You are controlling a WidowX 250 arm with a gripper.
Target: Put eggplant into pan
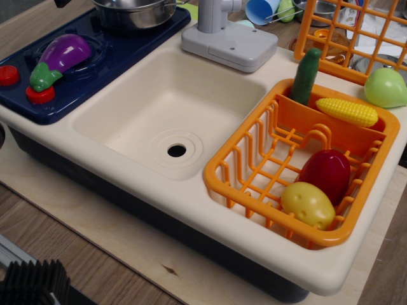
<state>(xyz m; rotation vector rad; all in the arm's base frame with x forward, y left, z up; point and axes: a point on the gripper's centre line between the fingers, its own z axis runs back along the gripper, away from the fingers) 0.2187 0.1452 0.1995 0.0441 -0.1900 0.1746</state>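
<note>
The robot's hand is out of view, so its opening cannot be told. The purple eggplant (62, 56) lies on the dark blue stove top (108, 63), beside the steel pan (135, 13) on the rear burner.

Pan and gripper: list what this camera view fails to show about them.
- Pan: the top frame edge cuts off its rim and inside, so its contents cannot be told.
- Gripper: not in view; only a dark corner at the top edge.
- Eggplant: fully visible on the stove, nothing hidden.
- Cups behind the faucet: cut off by the edge.
</note>
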